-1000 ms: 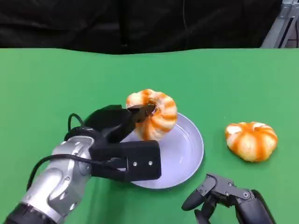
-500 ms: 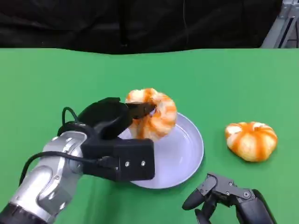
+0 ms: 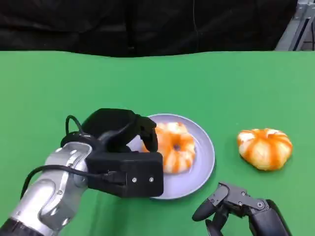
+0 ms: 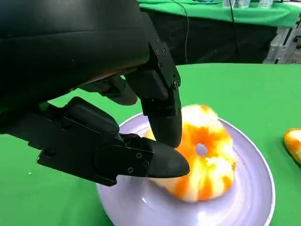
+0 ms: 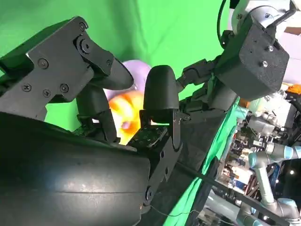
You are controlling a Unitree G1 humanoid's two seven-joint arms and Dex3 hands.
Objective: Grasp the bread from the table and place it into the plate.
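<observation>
Left side of the green table (image 3: 44,83): the robot's left hand (image 3: 120,130) on its silver forearm sits over the near-left edge of the round pale lilac plate (image 3: 203,147). Its black fingers (image 4: 164,117) are parted, with nothing between them; in the left wrist view the fingertips hang just beside the bread, apparently not gripping it. Contact at the tips is too close to call.

Centre: the orange-and-white striped ring-shaped bread (image 3: 173,146) lies flat inside the plate, near its middle, hole facing up. So the placing looks done for this piece, judged from how it lies.

Handling, as a judgement: the bread looks light, soft and springy, with a ridged glossy crust. It should squash under a hard squeeze, so a gentle hold is enough. Best hold is across the outer rim, thumb on one side and fingers opposite, or one finger through the centre hole. It is not fragile, but a smooth crust may slip from a shallow pinch.

Right: a second orange-and-white striped round bun (image 3: 265,148) rests on the table, well apart from the plate, on its right.

Near right: the right hand (image 3: 235,204) is held still above the table by its near edge, fingers loosely curled with gaps, holding nothing.
</observation>
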